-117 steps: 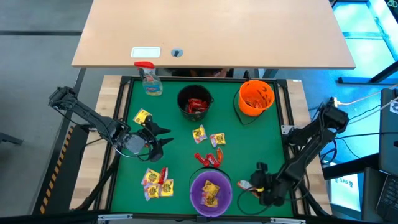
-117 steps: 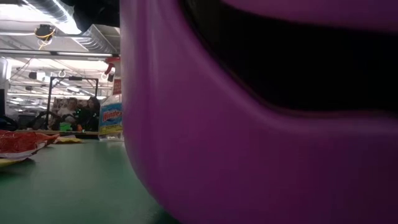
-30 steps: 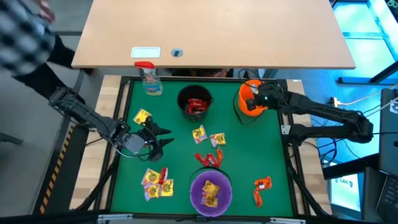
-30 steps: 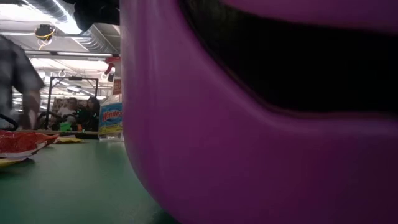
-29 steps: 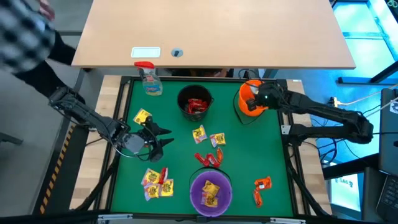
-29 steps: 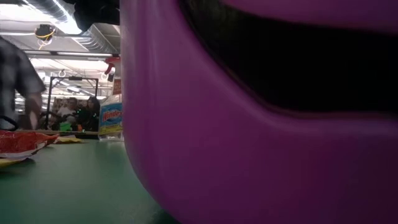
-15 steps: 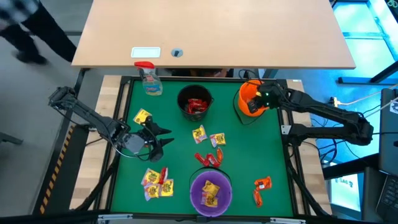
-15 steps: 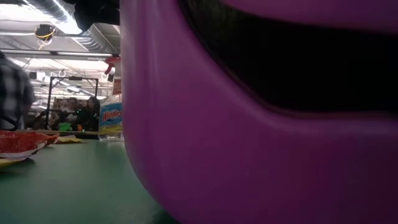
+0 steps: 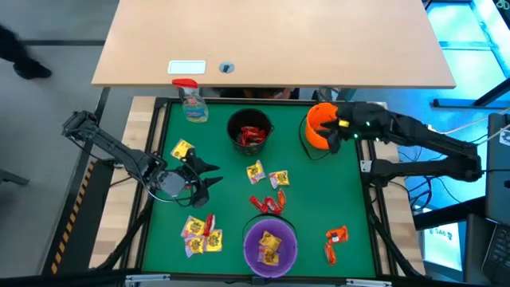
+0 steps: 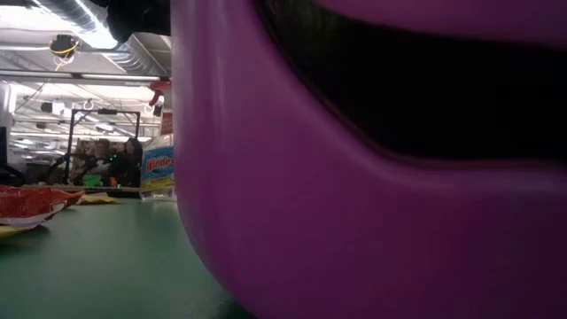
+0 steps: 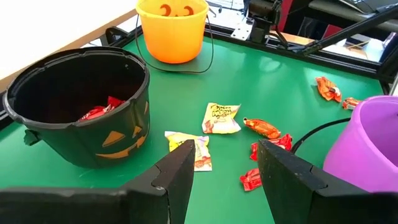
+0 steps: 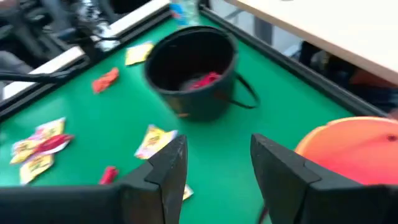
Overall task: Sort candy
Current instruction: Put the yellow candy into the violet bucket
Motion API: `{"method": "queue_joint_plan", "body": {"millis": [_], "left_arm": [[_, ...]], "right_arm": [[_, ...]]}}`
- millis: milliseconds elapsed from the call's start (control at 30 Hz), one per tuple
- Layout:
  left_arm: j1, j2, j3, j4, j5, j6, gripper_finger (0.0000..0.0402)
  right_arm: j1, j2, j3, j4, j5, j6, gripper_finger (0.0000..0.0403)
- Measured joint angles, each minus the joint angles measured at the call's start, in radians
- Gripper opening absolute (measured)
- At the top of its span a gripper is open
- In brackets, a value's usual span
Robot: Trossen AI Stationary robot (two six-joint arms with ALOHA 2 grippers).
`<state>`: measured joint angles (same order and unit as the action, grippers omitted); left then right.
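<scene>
Right gripper [image 9: 333,135] jaws apart, nothing between them, hanging at the orange bucket [image 9: 320,121] rim. Left gripper [image 11: 221,163] jaws apart and empty; candy [image 11: 221,118] lies on the green mat just ahead of its fingertips, black bucket [image 11: 81,99] off to one side.

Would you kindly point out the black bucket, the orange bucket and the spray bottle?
black bucket [image 9: 232,127]: high view, on its left rim.
orange bucket [image 11: 172,45]: left wrist view, on its front wall.
spray bottle [image 9: 194,108]: high view, on its clear body.
</scene>
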<state>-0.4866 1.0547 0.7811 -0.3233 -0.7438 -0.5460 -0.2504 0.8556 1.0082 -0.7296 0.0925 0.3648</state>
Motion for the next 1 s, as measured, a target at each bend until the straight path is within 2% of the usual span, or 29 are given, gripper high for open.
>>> {"method": "queue_joint_plan", "body": {"millis": [233,400,500,600,833,1000], "left_arm": [[0.0,0.0,0.0,0.0,0.002,0.059,0.0163],[0.003,0.0,0.0,-0.005,0.006,0.057,0.0163],[0.036,0.0,0.0,-0.006,0.044,0.031,0.0163],[0.093,0.0,0.0,-0.026,0.103,0.009,0.0163],[0.26,0.0,0.0,-0.198,0.195,-0.067,0.0163],[0.385,-0.003,0.0,-0.426,0.252,-0.086,0.0163]], "right_arm": [[0.314,-0.007,-0.038,-0.006,0.158,0.128,0.0165],[0.533,0.032,-0.071,0.059,0.383,0.142,0.0165],[0.637,0.063,-0.075,0.121,0.488,0.122,0.0165],[0.708,0.105,-0.075,0.172,0.533,0.117,0.0165],[0.81,0.204,-0.076,0.239,0.563,0.125,0.0165],[0.842,0.269,-0.076,0.259,0.565,0.133,0.0165]]}}
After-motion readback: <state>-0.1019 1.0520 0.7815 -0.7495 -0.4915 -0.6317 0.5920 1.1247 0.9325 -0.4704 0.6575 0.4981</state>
